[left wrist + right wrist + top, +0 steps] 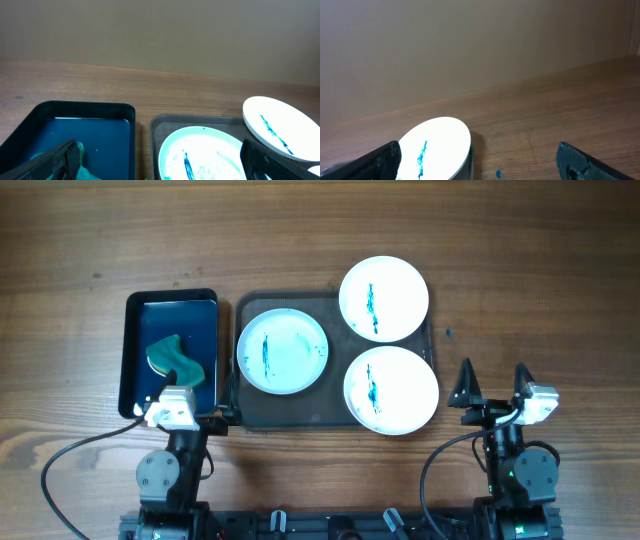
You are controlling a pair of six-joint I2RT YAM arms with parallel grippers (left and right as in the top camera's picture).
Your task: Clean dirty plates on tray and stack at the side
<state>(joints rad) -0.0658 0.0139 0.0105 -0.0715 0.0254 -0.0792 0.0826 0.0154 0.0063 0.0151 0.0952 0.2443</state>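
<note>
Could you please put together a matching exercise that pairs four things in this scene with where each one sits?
Things:
1. teal sponge
2. left plate
3. far plate
4. right fingers

Places:
A. overhanging the far rim of the grey tray
B. spread open over the wooden table, right of the tray
C. inside the black tub
D. flat inside the grey tray

Pairs: 1-C, 2-D, 3-A, 4-B.
</note>
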